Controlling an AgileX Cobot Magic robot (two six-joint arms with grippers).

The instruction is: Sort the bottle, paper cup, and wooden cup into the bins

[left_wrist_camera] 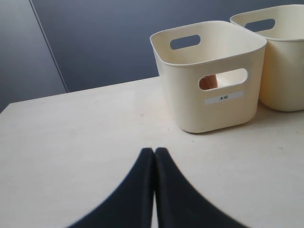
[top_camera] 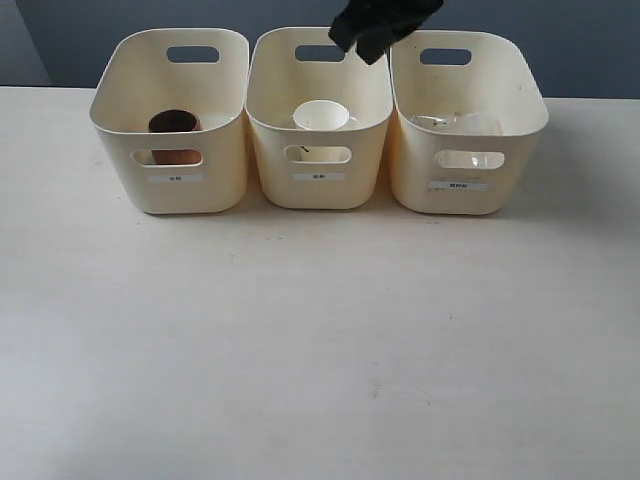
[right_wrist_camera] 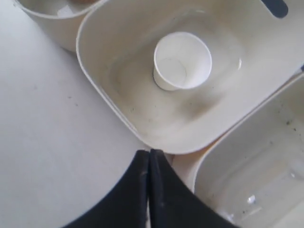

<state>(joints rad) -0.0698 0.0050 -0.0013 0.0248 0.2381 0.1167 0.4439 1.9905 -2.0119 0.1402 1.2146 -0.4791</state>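
Three cream-yellow plastic tubs (top_camera: 320, 195) stand in a row on the pale table (top_camera: 320, 350), at ten, twelve and two o'clock, each loaded. Sorting looks done by my reading, so the risk lies in the arms. Right gripper (top_camera: 375, 45), black, jaws pressed together and holding nothing, hangs over the neighbouring rims of the twelve and two o'clock tubs. A drop or sideways swing from there could clip a rim, shove the row or tip the light cup. Left gripper (left_wrist_camera: 154, 150), likewise closed and empty, sits well above bare table with the ten o'clock tub ahead at one o'clock. A forward push could nudge that tub. Small white tapered paper cup (top_camera: 320, 116): upright, mouth up, mid-floor of the twelve o'clock tub, clear of the walls. Squat reddish-brown wooden cup (top_camera: 175, 123): upright, dark inside, in the ten o'clock tub, showing through the handle cut-out. Clear plastic bottle (top_camera: 455, 125): low in the two o'clock tub, faint, cap not made out.
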